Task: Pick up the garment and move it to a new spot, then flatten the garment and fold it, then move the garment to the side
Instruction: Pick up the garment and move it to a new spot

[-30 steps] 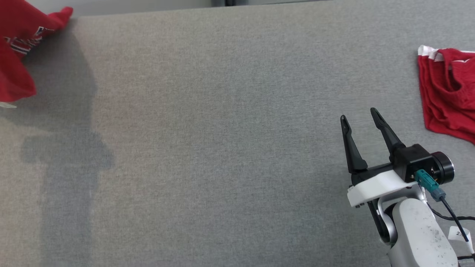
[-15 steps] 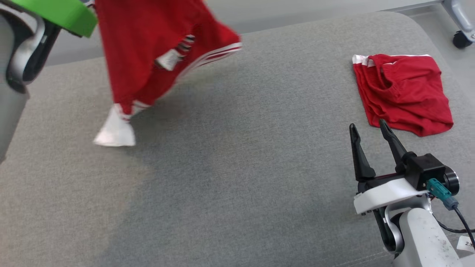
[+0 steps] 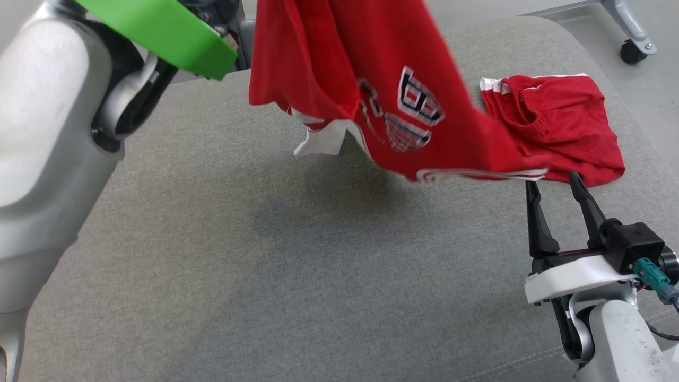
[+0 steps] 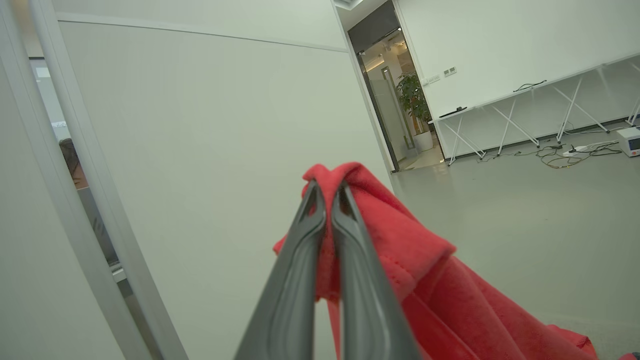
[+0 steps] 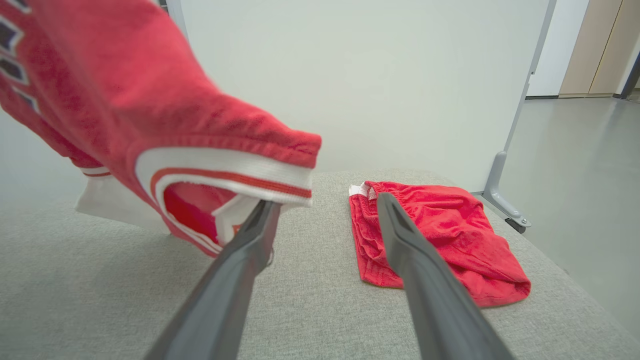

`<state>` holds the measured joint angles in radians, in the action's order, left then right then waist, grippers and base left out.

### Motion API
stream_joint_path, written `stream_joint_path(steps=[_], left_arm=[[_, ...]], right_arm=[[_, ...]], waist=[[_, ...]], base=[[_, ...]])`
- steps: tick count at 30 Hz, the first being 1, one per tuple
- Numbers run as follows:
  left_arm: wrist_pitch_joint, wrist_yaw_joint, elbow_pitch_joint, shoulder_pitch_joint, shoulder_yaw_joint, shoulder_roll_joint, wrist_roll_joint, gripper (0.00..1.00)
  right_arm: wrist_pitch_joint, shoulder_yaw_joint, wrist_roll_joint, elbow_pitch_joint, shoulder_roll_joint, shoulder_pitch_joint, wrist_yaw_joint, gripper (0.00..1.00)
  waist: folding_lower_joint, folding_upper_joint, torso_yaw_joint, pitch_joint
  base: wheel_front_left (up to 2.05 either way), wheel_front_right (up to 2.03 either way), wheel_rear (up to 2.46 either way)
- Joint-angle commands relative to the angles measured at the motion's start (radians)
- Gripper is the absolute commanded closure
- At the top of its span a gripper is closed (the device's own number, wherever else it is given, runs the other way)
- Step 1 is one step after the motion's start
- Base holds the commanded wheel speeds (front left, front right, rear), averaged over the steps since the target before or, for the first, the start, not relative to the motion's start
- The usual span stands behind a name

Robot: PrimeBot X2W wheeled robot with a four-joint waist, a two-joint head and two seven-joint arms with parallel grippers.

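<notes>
Garment [image 3: 339,63] x1 pinched by L tool [image 4: 326,192], R tool [image 3: 550,179] wide, 1 red shorts [image 3: 562,122] nearby

A red jersey [image 3: 345,63] with white-trimmed hem and black-and-white lettering hangs in the air over a grey fabric cushion [image 3: 238,286], shadow beneath. Its lower hem is just above the right gripper [image 3: 550,179], dark fingers spread, lower right. Crumpled red shorts [image 3: 562,122] lie far right on the cushion. Pale left arm [image 3: 48,132] with green cover [image 3: 159,32] upper left.
</notes>
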<state>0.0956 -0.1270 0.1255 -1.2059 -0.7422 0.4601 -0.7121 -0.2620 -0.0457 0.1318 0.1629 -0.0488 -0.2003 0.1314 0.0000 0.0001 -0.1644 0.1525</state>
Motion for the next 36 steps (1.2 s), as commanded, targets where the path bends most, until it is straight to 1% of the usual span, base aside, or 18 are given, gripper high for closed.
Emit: stream_joint_path(steps=[1, 7, 13, 16, 20, 26, 27, 28, 29, 30, 36], left_arm=[[-0.005, 0.009, 0.006, 0.029, -0.004, 0.009, -0.004, 1.00], [0.011, 0.017, 0.111, 0.107, -0.020, 0.040, -0.010, 1.00], [0.056, 0.023, 0.279, 0.159, -0.007, 0.086, -0.008, 1.00], [0.081, 0.034, 0.365, 0.170, 0.010, 0.103, -0.016, 1.00], [0.100, 0.056, 0.475, 0.169, 0.033, 0.123, -0.022, 1.00], [0.102, 0.063, 0.623, 0.196, 0.050, 0.134, -0.052, 1.00], [0.102, 0.061, 0.640, 0.202, 0.050, 0.134, -0.055, 0.84], [0.103, 0.058, 0.658, 0.208, 0.048, 0.132, -0.057, 0.58], [0.106, 0.055, 0.669, 0.213, 0.047, 0.130, -0.060, 0.16], [0.111, 0.053, 0.683, 0.221, 0.048, 0.126, -0.065, 0.00], [0.147, 0.049, 0.709, 0.271, 0.063, 0.101, -0.081, 0.00]], right_arm=[[-0.004, -0.003, 0.000, -0.004, -0.003, 0.008, -0.002, 0.00], [-0.004, 0.006, 0.009, -0.015, -0.004, -0.015, -0.002, 0.00], [-0.004, 0.012, 0.013, -0.017, -0.004, -0.039, -0.002, 0.00], [-0.004, 0.011, 0.013, -0.021, -0.003, -0.049, -0.002, 0.00], [-0.004, 0.014, 0.014, -0.028, -0.003, -0.071, -0.002, 0.00], [-0.003, 0.021, 0.019, -0.034, -0.003, -0.091, -0.002, 0.00], [-0.003, 0.023, 0.019, -0.034, -0.003, -0.092, -0.002, 0.00], [-0.003, 0.023, 0.017, -0.033, -0.003, -0.092, -0.002, 0.00], [-0.003, 0.023, 0.015, -0.032, -0.003, -0.091, -0.002, 0.00], [-0.003, 0.022, 0.012, -0.032, -0.003, -0.089, -0.002, 0.00], [-0.003, 0.022, -0.005, -0.020, -0.004, -0.093, -0.002, 0.00]], waist=[[0.0000, -0.0001, 0.002, 0.005], [0.0000, -0.0001, -0.007, 0.043], [0.0000, -0.0001, -0.024, 0.102], [0.0000, -0.0001, -0.032, 0.136], [0.0000, -0.0001, -0.042, 0.181], [0.0000, -0.0001, -0.050, 0.222], [0.0000, -0.0001, -0.049, 0.224], [0.0000, -0.0001, -0.047, 0.225], [0.0000, -0.0001, -0.044, 0.225], [0.0000, -0.0001, -0.040, 0.225], [0.0000, -0.0001, -0.010, 0.201]], base=[[0.00, 0.00, 0.00], [0.00, 0.00, 0.00], [0.00, 0.00, 0.00], [0.00, 0.00, 0.00], [0.00, 0.00, 0.00], [0.00, 0.00, 0.00], [0.00, 0.00, 0.00], [0.00, 0.00, 0.00], [0.00, 0.00, 0.00], [0.00, 0.00, 0.00], [0.00, 0.00, 0.00]])
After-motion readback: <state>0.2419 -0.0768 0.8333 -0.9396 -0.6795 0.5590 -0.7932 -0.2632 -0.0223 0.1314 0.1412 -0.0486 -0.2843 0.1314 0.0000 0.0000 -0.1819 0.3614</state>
